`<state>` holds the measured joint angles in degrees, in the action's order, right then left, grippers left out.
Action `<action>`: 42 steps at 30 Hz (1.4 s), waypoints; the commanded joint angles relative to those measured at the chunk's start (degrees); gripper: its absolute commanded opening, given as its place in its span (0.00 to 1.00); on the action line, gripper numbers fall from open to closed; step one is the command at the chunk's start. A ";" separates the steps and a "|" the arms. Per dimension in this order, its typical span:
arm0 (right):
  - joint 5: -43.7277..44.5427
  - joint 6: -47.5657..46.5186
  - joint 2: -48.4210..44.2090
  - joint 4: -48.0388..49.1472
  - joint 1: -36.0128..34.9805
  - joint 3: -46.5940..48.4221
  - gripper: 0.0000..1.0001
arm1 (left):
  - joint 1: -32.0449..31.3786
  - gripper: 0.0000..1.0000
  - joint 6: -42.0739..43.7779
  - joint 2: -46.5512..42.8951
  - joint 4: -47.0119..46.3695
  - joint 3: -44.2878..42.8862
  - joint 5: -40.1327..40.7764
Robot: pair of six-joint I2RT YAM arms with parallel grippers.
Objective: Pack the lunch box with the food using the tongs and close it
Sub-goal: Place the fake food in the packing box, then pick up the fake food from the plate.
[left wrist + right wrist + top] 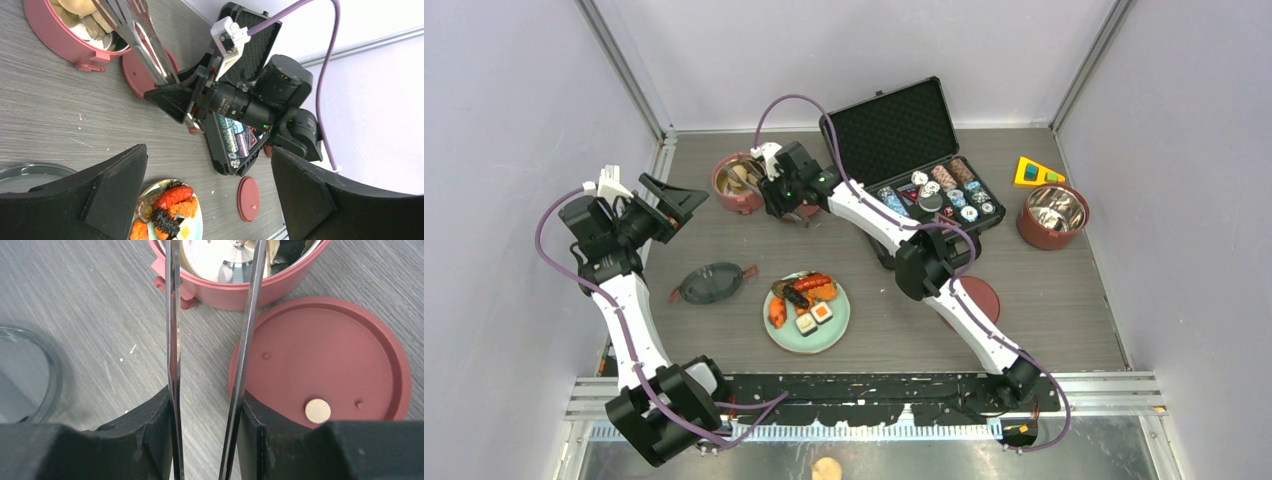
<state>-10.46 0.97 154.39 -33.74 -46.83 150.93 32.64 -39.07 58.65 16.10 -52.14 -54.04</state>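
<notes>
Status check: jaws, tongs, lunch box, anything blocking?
Left gripper open, empty, off to the side. Right gripper clamps the tongs, tips over the lunch box bowl. Food on the plate. Red inner lid beside bowl, not blocking.

I am finding no text, number or brand that I can read in any view. The poker chips [944, 190] in the black case [894, 120] are showing only edge patterns, too small to make out. The round beige sticker [318, 410] on the flat red lid [325, 350] is showing no legible print.
</notes>
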 commanded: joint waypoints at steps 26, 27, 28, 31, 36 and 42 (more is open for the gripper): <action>-14.69 -22.90 -64.58 -26.12 0.64 -59.58 0.52 | 0.43 0.96 1.51 -2.18 1.33 -0.59 -0.78; -15.03 -23.90 -65.92 -26.59 0.53 -62.03 0.51 | 0.45 0.96 1.61 -2.27 1.41 -0.55 -0.68; -15.03 -24.70 -67.23 -26.78 0.51 -64.40 0.51 | 0.41 0.96 1.77 -2.31 1.60 -0.51 -0.59; -15.20 -28.48 -70.41 -28.14 0.44 -70.06 0.51 | 0.42 0.96 1.88 -2.59 1.76 -0.42 -0.37; -13.39 -34.04 -72.95 -29.71 -1.79 -76.01 0.48 | 0.41 0.96 1.98 -2.59 1.78 -0.09 -0.23; -6.28 -35.63 -72.38 -26.61 -8.74 -80.68 0.46 | 0.44 0.96 2.13 -2.33 1.95 -0.15 -0.10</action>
<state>-21.19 -31.31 83.83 -62.72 -52.10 72.10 32.67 -38.28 57.34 18.13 -52.14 -53.98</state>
